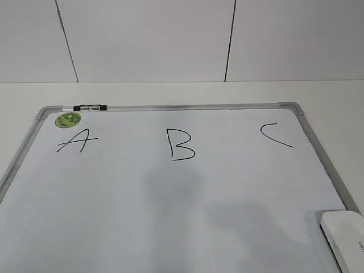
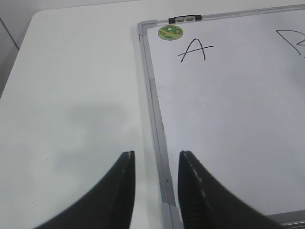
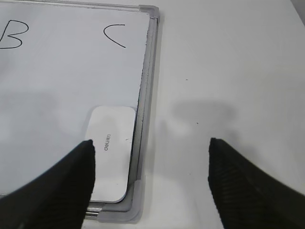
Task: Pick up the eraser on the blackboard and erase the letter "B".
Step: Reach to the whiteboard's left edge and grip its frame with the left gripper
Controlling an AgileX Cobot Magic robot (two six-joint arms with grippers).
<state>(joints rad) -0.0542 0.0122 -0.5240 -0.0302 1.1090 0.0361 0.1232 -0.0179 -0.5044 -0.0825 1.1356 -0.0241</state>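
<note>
The blackboard (image 1: 170,193) is a white board with a grey frame lying flat on the table. The letter "B" (image 1: 181,144) is drawn in black at its top middle; it also shows in the right wrist view (image 3: 10,35). The white eraser (image 1: 344,239) lies flat in the board's near right corner, against the frame, and shows in the right wrist view (image 3: 110,150). My right gripper (image 3: 150,145) is open and empty above that corner, its left finger beside the eraser. My left gripper (image 2: 156,155) is open and empty over the board's left frame edge.
A slanted "A" (image 1: 75,140) and a green sticker (image 1: 67,119) are at the board's top left, a "C" (image 1: 276,135) at top right. A small black-and-clear clip (image 1: 89,107) sits on the top frame. White table (image 2: 71,95) lies around the board.
</note>
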